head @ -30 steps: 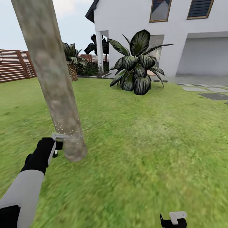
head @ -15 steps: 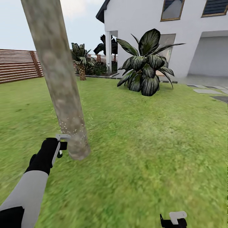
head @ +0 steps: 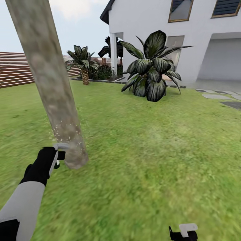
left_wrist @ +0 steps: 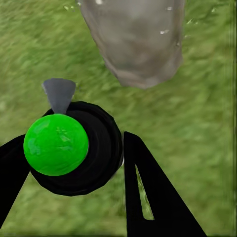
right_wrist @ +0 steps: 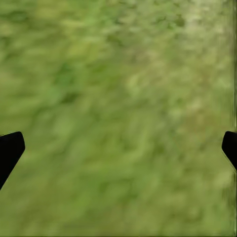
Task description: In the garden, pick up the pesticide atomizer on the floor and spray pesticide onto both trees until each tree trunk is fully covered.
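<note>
At the foot of the tree trunk [head: 50, 90], on the lawn [head: 150, 150], my left pincer [head: 59, 151] is clenched around the pesticide atomizer [left_wrist: 74, 148], a dark round bottle. Its top reads bright green in the left wrist view, and its grey nozzle [left_wrist: 59, 94] points toward the trunk base [left_wrist: 136, 42]. White specks dot the lower trunk just beside the nozzle; I judge these to be spray deposits. The step in hand is therefore spraying this trunk, with coverage limited to the lowest section. My right pincer [right_wrist: 118, 148] hangs released over bare grass, its fingertips spread wide and holding nothing.

Next move, as I judge it: raise the left arm along the trunk with the nozzle aimed at the bark, keeping it near the surface. The upper trunk appears untreated. A second tree, a small palm, is visible in the background.
</note>
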